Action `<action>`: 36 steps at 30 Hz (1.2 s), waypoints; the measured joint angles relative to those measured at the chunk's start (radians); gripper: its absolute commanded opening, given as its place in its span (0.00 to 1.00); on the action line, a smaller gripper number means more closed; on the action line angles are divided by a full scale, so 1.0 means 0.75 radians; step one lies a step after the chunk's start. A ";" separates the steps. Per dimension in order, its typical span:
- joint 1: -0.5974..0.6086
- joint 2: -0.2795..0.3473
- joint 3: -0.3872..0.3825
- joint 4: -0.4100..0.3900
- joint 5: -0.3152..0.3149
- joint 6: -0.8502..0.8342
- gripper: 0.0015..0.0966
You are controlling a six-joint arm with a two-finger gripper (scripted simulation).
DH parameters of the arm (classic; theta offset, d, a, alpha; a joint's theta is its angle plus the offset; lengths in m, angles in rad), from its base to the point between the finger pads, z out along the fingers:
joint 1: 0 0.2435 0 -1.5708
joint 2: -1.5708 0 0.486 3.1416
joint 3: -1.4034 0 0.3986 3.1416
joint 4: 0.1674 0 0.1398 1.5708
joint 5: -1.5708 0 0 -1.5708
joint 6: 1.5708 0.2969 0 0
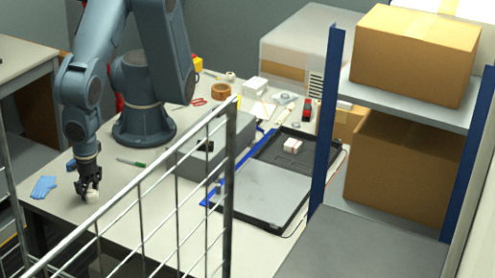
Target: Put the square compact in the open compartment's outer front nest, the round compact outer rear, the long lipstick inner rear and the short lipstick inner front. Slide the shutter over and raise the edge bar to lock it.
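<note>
The round compact point(91, 195), a small white disc, lies on the table near its front left corner, between the fingers of my gripper point(88, 192), which stands low over it and is closing around it. The square compact point(292, 145), white with a red band, sits in the open rear compartment of the black tray point(283, 179). The grey shutter point(268, 191) covers the tray's near half, with a blue edge bar point(230, 175) along its left side. I cannot make out the lipsticks.
A grey box point(211, 144) stands between the arm's base and the tray. A railing point(192, 182) crosses the foreground. A blue glove point(42, 186) lies left of the gripper, a green pen point(130, 163) behind it. Blue shelving with cardboard boxes point(412, 52) stands to the right.
</note>
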 measured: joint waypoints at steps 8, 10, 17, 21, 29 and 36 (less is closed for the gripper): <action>0.000 0.000 0.000 0.000 0.000 0.000 0.43; 0.000 0.000 0.000 0.000 0.000 0.000 0.38; 0.000 0.000 0.000 0.000 0.000 0.000 0.24; 0.000 0.000 0.000 0.000 0.000 0.000 0.15; 0.000 0.000 0.000 0.001 0.000 0.000 0.07; 0.000 -0.012 0.011 0.024 0.000 0.000 0.07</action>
